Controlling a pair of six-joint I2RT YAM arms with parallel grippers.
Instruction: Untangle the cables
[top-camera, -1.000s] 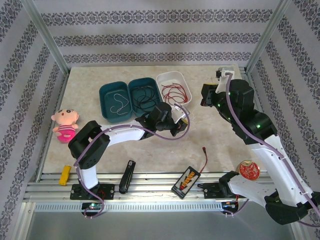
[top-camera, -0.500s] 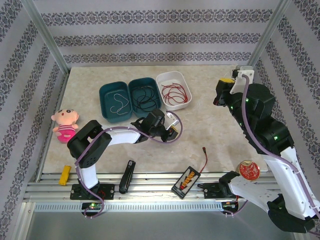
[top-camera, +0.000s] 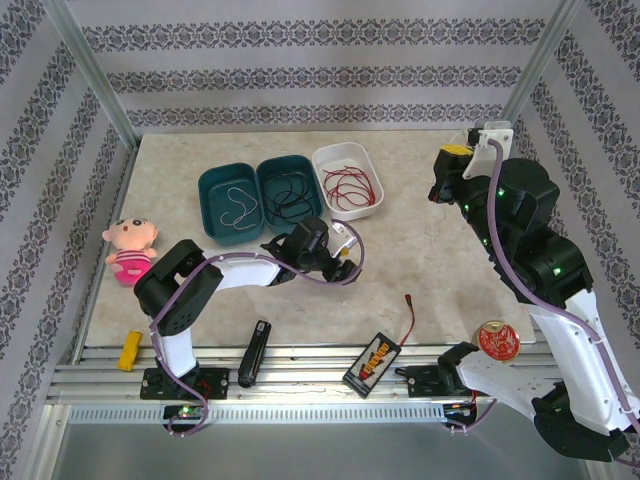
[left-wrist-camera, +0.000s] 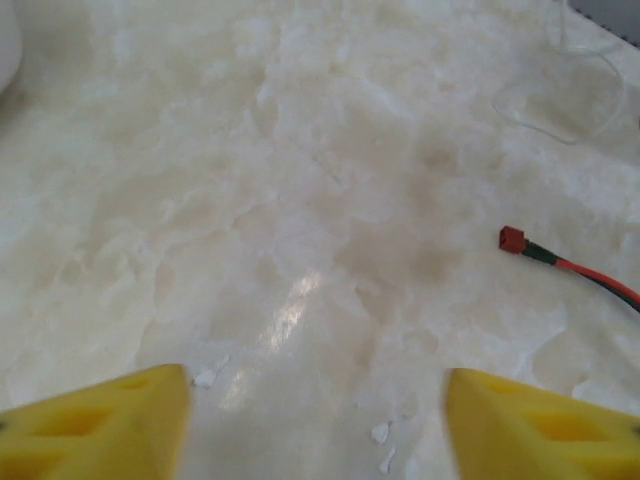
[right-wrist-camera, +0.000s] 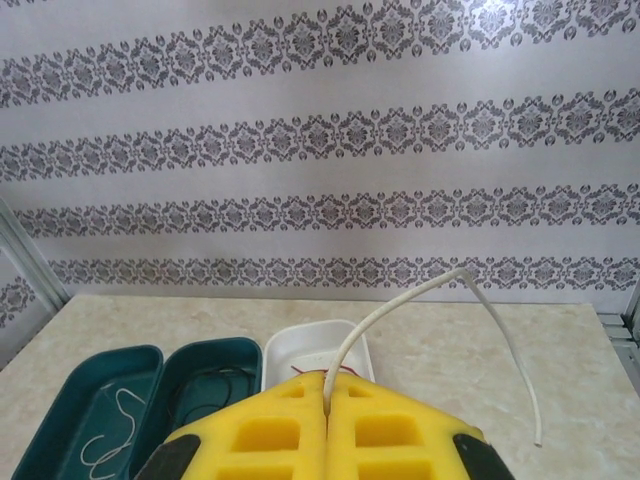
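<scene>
Your left gripper (left-wrist-camera: 315, 425) is spread wide and empty above bare table (left-wrist-camera: 300, 150). Your right gripper (right-wrist-camera: 328, 400) is closed tight, with a white strand (right-wrist-camera: 490, 310) rising from its seam. The red cable (top-camera: 350, 187), black cable (top-camera: 287, 196) and white cable (top-camera: 236, 207) lie in separate trays (top-camera: 322, 160). Watch that strand, since a reach into the trays could snag a coil.

Bright, even light is falling from overhead onto the marble surface (top-camera: 420, 270), leaving only faint, soft-edged shadows on it. Seen from the left wrist, a pale glare streak is shining on the surface just above the left fingers (left-wrist-camera: 95, 420), which are smearing into yellow blurs (too near the lens). The red lead (left-wrist-camera: 570, 265) right of them is looking soft. The right fingers (right-wrist-camera: 290, 435) are blurring mildly, while the wallpaper (right-wrist-camera: 320, 130) above them is showing crisp.
</scene>
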